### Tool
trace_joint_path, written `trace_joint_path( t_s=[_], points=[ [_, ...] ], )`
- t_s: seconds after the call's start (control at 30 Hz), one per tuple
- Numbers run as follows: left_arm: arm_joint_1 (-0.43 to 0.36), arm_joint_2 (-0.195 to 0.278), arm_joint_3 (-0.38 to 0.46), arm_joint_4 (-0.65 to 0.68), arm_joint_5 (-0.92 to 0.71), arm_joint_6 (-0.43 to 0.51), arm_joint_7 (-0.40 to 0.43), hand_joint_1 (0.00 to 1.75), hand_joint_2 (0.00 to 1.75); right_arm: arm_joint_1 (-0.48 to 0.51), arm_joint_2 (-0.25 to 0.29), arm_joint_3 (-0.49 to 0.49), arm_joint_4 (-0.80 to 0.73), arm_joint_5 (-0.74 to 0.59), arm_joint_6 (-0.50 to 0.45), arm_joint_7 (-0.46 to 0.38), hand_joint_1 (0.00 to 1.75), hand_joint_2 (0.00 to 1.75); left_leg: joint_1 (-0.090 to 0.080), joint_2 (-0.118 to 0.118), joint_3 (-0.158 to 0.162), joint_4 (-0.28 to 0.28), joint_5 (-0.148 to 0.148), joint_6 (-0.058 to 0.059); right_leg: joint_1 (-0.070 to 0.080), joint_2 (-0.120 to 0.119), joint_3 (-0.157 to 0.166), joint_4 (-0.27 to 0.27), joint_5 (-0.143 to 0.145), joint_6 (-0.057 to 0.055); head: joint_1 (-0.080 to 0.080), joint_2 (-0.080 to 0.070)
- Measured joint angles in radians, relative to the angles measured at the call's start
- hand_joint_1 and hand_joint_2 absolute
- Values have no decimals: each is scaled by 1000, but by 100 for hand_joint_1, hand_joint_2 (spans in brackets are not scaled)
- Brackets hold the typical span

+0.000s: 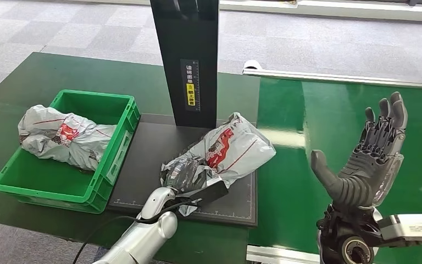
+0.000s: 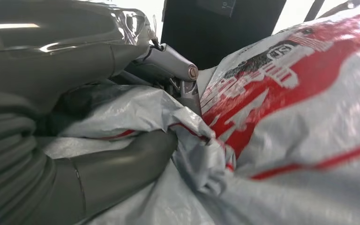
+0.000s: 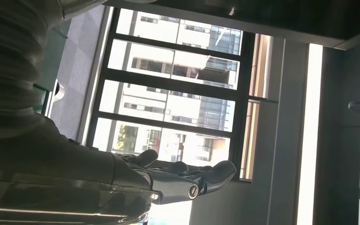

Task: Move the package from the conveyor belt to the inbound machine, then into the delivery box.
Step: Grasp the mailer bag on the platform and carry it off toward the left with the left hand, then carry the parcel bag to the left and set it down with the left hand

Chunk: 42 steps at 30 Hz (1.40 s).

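Down low in the head view, the left hand (image 1: 189, 177) grips the near end of the grey and red package (image 1: 225, 151). That package lies on the black plate of the inbound machine (image 1: 236, 206), under its dark post. Another bag (image 1: 60, 136) lies in the green box (image 1: 96, 190). Over the green belt (image 1: 286, 181), the right hand (image 1: 371, 157) is up with fingers apart, holding nothing.

From the left wrist, fingers (image 2: 122, 164) squeeze crinkled plastic of the package (image 2: 300, 117).

From the right wrist, the right hand (image 3: 168, 180) points at big windows (image 3: 173, 93).
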Motion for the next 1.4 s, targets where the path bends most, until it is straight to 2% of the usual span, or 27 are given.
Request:
trace_joint_path(
  t_s=[0.17,0.33,0.53,0.6,0.7,0.77,0.87,1.0,1.3,1.4],
  points=[
    [6,-1,29,-14,41,-22,-35,175,175,1,4,-6,0,0,0,0,0,175,0,0,0,0,0,0,0,0,0,0,0,0,0,0],
    [60,4,63,-120,185,-110,-161,175,175,1,5,-12,0,-4,0,8,0,175,0,0,0,0,0,0,0,0,-1,0,0,0,0,0],
    [103,12,81,-209,227,-137,-188,175,175,1,5,-18,0,-6,0,11,0,175,0,0,-1,0,0,0,0,0,-1,0,0,0,0,0],
    [127,17,82,-263,281,-156,-227,175,175,1,5,-20,0,-11,0,11,0,175,0,0,-2,0,0,0,0,0,-1,0,0,0,0,0],
    [179,34,84,-417,416,-182,-291,175,175,8,5,-26,0,-22,-2,8,0,175,0,0,-2,0,0,0,0,0,-2,0,0,0,0,0],
    [210,53,93,-546,488,-167,-310,175,175,18,4,-32,0,-28,-6,2,0,175,0,0,-3,0,0,0,1,0,-3,0,0,0,0,0],
    [247,85,132,-727,547,-91,-346,175,175,38,3,-43,0,-34,-10,-6,0,175,1,0,-3,0,0,0,1,0,-3,0,0,0,0,0],
    [280,115,202,-878,585,-40,-381,175,175,56,2,-54,0,-38,-15,-12,0,175,1,0,-3,-1,0,0,1,0,-3,0,-1,-1,0,0],
    [310,133,250,-986,589,-41,-397,175,175,63,2,-61,0,-39,-18,-15,0,175,0,0,-3,0,0,0,0,0,-3,0,0,0,0,0],
    [315,135,262,-997,562,3,-394,175,175,66,2,-63,0,-39,-19,-16,0,175,1,0,-3,0,0,0,1,0,-3,0,0,0,0,0]
  ],
)
